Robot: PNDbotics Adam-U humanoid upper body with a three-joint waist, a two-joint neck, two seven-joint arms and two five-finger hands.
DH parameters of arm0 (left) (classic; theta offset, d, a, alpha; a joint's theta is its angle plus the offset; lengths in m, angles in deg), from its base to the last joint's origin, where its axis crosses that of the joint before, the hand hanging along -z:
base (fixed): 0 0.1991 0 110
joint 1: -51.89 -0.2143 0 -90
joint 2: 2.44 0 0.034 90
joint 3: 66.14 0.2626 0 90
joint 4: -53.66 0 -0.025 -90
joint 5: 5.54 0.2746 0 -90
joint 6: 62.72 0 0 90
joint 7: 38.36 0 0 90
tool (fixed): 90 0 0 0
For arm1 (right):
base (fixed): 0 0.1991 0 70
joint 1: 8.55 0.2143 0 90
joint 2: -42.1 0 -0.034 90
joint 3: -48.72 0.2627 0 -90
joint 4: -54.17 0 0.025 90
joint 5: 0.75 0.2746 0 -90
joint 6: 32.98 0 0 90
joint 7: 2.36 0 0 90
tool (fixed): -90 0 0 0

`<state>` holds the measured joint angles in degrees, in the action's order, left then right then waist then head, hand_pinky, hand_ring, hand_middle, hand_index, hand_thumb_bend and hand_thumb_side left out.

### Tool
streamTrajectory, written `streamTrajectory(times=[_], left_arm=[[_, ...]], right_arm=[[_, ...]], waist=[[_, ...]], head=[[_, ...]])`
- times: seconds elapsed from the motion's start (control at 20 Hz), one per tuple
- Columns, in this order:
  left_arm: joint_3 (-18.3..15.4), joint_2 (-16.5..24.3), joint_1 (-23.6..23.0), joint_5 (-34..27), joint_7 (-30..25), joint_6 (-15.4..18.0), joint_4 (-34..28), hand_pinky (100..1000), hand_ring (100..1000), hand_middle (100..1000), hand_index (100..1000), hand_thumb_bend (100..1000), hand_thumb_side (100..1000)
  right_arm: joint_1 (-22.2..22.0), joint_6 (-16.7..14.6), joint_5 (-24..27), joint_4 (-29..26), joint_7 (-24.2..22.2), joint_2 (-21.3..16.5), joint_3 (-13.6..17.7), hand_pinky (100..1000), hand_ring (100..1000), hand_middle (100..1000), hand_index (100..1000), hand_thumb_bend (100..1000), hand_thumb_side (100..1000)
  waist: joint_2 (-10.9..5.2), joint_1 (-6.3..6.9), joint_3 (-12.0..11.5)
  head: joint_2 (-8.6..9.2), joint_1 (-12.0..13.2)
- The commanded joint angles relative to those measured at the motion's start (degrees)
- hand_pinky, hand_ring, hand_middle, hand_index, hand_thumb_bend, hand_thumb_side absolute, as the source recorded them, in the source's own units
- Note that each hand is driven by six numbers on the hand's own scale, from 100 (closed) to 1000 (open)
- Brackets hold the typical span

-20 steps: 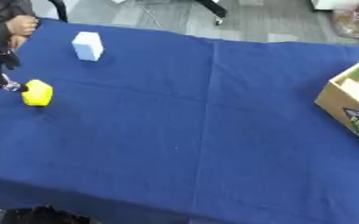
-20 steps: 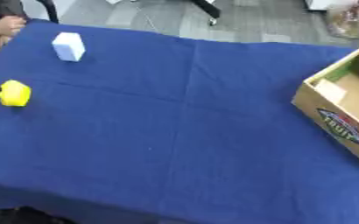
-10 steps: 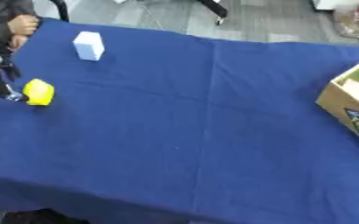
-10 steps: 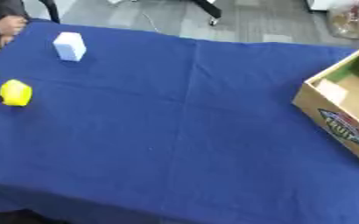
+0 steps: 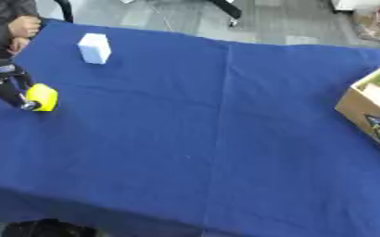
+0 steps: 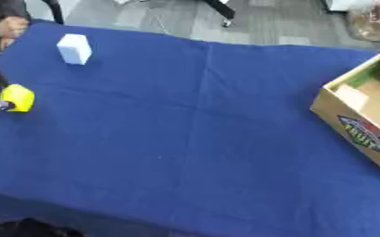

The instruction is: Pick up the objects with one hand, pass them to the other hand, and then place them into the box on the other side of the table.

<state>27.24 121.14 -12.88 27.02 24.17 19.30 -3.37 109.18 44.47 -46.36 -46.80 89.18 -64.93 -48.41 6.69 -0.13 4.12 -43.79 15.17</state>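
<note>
Now left hand (image 5: 8, 85) at table's (image 5: 225, 139) left edge, fingers touching one yellow object (image 5: 42, 97); grip state cannot be told. One white block (image 5: 94, 48) near far-left corner. One cardboard box (image 6: 364, 115) at right edge.

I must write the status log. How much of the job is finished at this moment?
Almost nothing looks finished: the yellow object and the white block both lie on the blue table, far from the cardboard box. In hand: the left hand is at the yellow object. Left: lifting, passing to the right hand, boxing both.
</note>
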Motion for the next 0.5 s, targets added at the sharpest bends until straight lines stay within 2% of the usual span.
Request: streamTrajectory(times=[0.05, 0.1, 0.2, 0.35, 0.5], left_arm=[[-0.5, 1.5, 0.5, -0.6, 3.2, 0.3, -0.1, 616, 550, 560, 671, 205, 212], [-0.5, 1.4, 0.4, -1.0, 3.9, 0.4, -0.1, 592, 521, 524, 626, 142, 207], [-0.6, 1.3, 0.3, -1.9, 5.3, 0.6, -0.2, 566, 494, 492, 581, 100, 205], [-1.3, 0.9, -0.2, -4.0, 7.5, 0.9, -1.2, 545, 474, 472, 553, 100, 201], [-2.7, 0.4, -0.9, -6.6, 10.5, 1.2, -3.9, 535, 462, 462, 541, 158, 184]], right_arm=[[0.7, 0.1, 0.2, -0.3, 0.0, -0.9, 0.3, 918, 927, 991, 1000, 100, 100], [0.7, 0.1, 0.2, -0.2, 0.0, -0.9, 0.3, 918, 927, 991, 1000, 100, 100], [0.7, 0.1, 0.2, -0.2, 0.0, -0.9, 0.3, 918, 927, 991, 1000, 100, 100], [0.6, 0.1, 0.3, -0.1, 0.0, -0.9, 0.3, 918, 927, 991, 1000, 100, 100], [0.6, 0.0, 0.4, -0.2, 0.0, -1.0, 0.3, 918, 927, 991, 1000, 100, 100]], waist=[[-1.78, 0.25, -0.1], [-1.79, 0.24, -0.1], [-1.82, 0.24, -0.1], [-1.87, 0.19, -0.2], [-1.9, 0.15, -0.3]], head=[[-0.33, 0.0], [-0.33, 0.0], [-0.33, 0.0], [-0.33, 0.0], [-0.33, -0.2]])
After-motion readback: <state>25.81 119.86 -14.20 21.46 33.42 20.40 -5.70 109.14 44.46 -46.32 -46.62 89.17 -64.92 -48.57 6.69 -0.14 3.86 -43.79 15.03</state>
